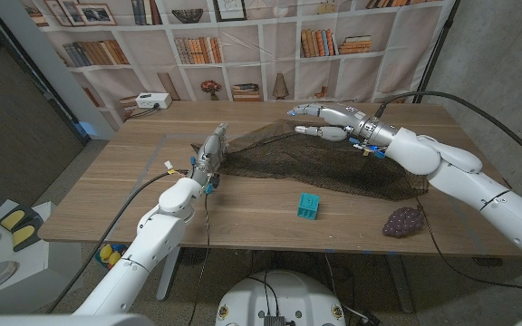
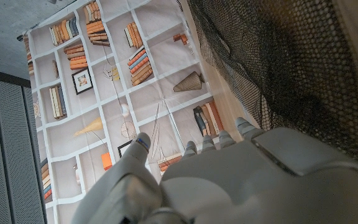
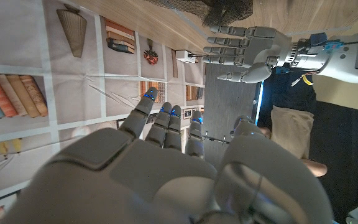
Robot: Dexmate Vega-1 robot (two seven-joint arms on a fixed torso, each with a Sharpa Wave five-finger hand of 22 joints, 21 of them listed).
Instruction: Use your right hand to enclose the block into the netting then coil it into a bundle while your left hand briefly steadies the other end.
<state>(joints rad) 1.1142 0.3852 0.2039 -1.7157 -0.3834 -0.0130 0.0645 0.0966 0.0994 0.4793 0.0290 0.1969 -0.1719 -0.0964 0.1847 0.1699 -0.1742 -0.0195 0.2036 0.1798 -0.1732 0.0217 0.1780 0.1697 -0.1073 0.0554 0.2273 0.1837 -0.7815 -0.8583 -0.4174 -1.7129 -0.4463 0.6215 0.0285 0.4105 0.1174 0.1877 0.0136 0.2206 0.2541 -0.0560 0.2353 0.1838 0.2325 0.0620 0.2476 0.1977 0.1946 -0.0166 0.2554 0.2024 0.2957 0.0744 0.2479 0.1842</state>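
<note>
While apart, block below right hand

Lab: printed bookshelf backdrop

Bare wooden table lies left of the left arm in the head view, open for a hand to pass. The black netting spreads across the middle and right. The left hand stands at the net's left edge; the right hand, fingers spread, hovers over its upper part. Below the net, the teal block and a purple grape bunch stand well apart, with bare wood between them. A white box occupies the table's upper left corner.
</note>
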